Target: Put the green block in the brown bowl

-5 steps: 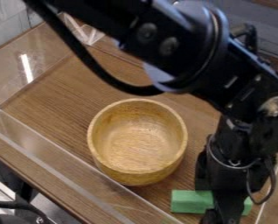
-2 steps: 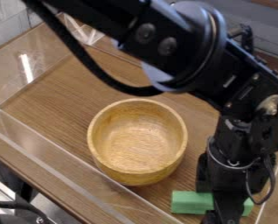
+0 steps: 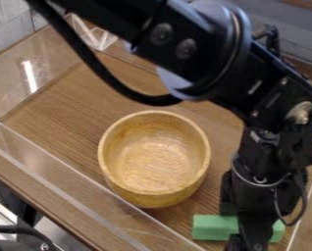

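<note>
The green block lies flat on the wooden table near the bottom edge of the view, just right of the brown bowl. My gripper points straight down over the block's right part, its black fingers low around it and covering its middle. The jaws stand wide apart, and the frames do not show them pressing on the block. The bowl is round, light honey-brown, and has nothing inside.
The black arm reaches across from the upper left over the bowl's far side. A clear plastic wall runs along the table's left and near edges. Bare wooden tabletop lies left of the bowl.
</note>
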`<state>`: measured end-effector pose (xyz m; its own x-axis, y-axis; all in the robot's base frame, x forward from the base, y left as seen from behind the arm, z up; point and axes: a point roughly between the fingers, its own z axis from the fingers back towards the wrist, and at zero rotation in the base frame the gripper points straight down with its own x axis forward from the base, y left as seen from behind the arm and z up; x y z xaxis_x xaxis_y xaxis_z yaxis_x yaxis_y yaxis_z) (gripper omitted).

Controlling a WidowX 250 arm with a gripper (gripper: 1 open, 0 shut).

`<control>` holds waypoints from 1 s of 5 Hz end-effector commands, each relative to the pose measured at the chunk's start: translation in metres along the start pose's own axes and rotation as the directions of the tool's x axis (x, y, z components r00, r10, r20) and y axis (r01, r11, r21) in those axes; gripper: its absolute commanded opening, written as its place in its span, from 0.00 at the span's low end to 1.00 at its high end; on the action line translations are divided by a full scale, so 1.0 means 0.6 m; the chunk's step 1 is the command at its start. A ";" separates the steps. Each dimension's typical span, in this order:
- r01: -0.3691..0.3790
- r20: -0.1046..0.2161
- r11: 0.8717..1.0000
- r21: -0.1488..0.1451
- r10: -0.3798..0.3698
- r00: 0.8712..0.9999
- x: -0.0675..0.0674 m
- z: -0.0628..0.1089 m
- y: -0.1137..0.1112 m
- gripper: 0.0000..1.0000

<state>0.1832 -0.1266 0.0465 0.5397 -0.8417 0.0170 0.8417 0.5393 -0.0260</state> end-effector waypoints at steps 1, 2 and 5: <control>-0.010 0.051 1.000 0.013 0.009 0.999 0.007 0.016 0.010 1.00; -0.014 0.053 1.000 0.009 0.014 0.998 0.006 0.013 0.013 1.00; -0.028 0.058 1.000 0.000 0.028 0.998 0.002 -0.001 0.021 1.00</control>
<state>0.1897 -0.1201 0.0405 0.5558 -0.8299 0.0484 0.8313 0.5546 -0.0365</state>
